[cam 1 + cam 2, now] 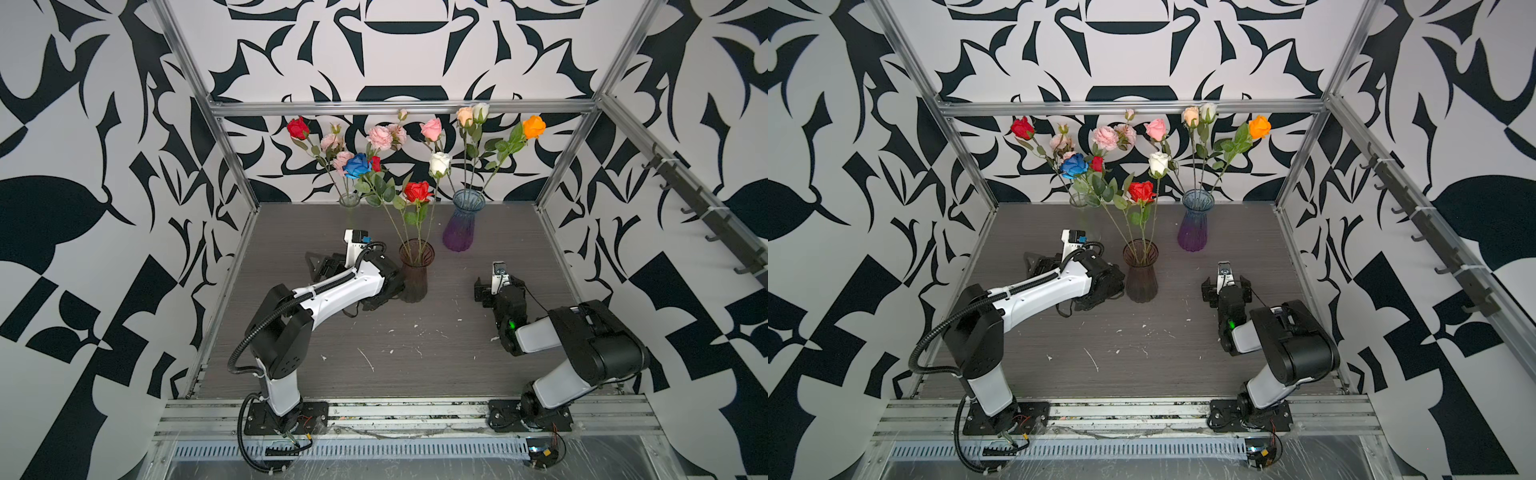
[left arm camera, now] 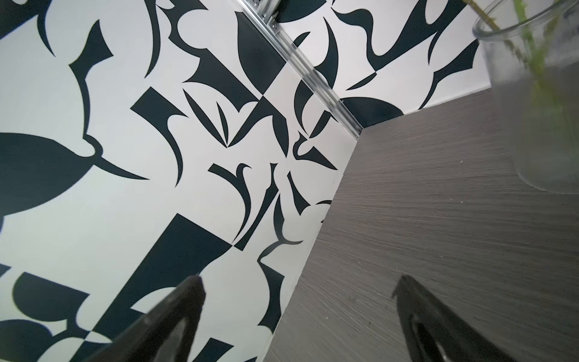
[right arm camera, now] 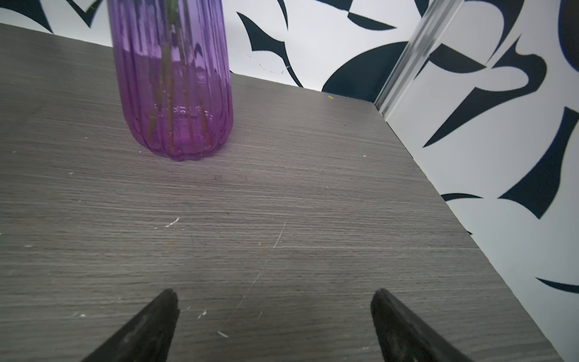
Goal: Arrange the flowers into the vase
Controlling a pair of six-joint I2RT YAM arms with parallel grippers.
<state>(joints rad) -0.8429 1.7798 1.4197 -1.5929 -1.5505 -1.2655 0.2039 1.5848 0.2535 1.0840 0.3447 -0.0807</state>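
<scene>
Grey table (image 1: 415, 345) carries three vases. All flowers (image 1: 417, 191) stand in them: dark vase (image 1: 415, 274) at centre, purple vase (image 1: 461, 226) behind it, clear vase (image 1: 349, 201) at back left. Left gripper (image 2: 297, 288) and right gripper (image 3: 275, 297): jaws spread, both empty, the right one low over the table, the left higher.

Tabletop (image 3: 313, 203): matt grey woodgrain, scratched. Purple vase (image 3: 172, 94): glossy ribbed glass. Frame rail (image 1: 332, 109): brushed metal.

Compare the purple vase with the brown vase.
The purple vase fades from a blue rim to purple; the brown vase is smoky brown throughout. The purple vase stands farther back; the brown vase nearer, beside the left arm. Both stand upright holding flowers.
</scene>
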